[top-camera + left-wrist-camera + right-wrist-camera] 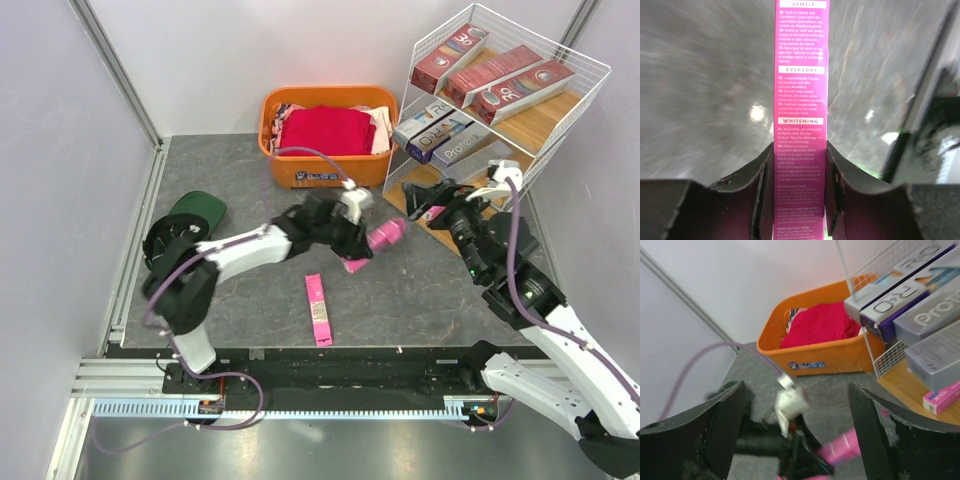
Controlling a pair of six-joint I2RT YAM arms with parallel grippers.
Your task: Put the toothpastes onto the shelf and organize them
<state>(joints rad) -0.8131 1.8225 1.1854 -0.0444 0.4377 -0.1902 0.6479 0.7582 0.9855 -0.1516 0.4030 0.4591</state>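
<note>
My left hand (362, 243) gripped the pink toothpaste box (388, 235), its long axis pointing frame-right toward my right hand (440, 202), jaws closed on it.

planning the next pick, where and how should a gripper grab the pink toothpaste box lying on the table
Take the pink toothpaste box at mid-length, pinching across its two long sides, coming straight down from above. It lies flat on the table, long axis running roughly near to far, with nothing beside it, so the narrow width should fit between open jaws.
</note>
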